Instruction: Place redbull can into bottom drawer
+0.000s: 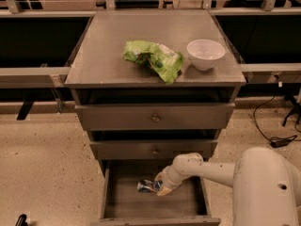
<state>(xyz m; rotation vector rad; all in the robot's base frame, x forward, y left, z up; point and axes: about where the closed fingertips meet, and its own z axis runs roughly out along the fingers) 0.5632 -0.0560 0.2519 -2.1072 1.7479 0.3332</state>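
Note:
The redbull can [146, 186] lies on its side inside the open bottom drawer [122, 205], near the middle of its grey tray. My gripper [161, 187] is down in the drawer at the can's right end, reaching in from the right on the white arm [207, 166]. The can's right end is hidden behind the gripper.
The two upper drawers with brass knobs [154, 118] are partly open. On the cabinet top [99, 55] lie a green wrinkly snack bag [154, 59] and a white bowl [205, 53]. My white base [268, 187] stands at the lower right. A cable [273, 138] lies on the floor at right.

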